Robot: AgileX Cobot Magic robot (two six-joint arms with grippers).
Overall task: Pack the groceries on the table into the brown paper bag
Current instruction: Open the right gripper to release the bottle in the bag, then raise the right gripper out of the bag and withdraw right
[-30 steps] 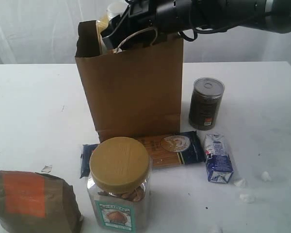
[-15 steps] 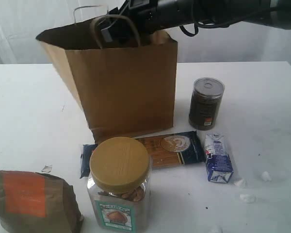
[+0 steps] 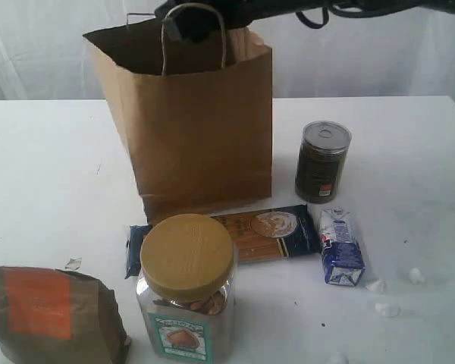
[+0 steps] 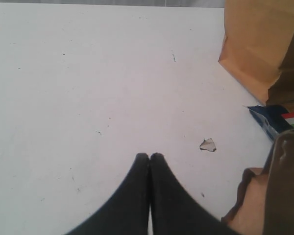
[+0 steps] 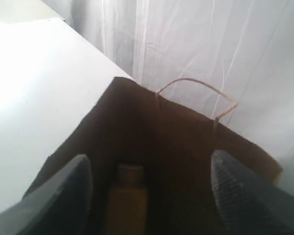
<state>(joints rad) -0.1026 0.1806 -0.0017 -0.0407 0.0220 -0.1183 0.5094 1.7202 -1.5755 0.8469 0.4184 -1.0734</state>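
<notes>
Right wrist view: right gripper [image 5: 149, 156] spread wide, empty, over the mouth of the brown paper bag [image 5: 137, 117] — yellow bottle [image 5: 127, 200] stands inside. Left gripper [image 4: 149, 156] pinched together, empty, above the table [image 4: 88, 73]; dark can [image 3: 322, 161] outside, near the bag.

Three cameras: one facing the desk from the front, one riding on each wrist.

The outside camera is sitting high above the near edge of the desk [image 3: 45, 152], tilting slightly down toward the curtain [image 3: 30, 45], with the jar [image 3: 186, 288] closest to it. The left wrist camera is looking steeply down past the left fingers [image 4: 132, 200] at bare desk, sharing the bag [image 4: 255, 44] corner, packet [image 4: 269, 117] end and pouch [image 4: 289, 196] with the outside view. The right wrist camera is hovering just above the bag, peering into its mouth between the right fingers [image 5: 63, 196], sharing that rim with the outside view.
</notes>
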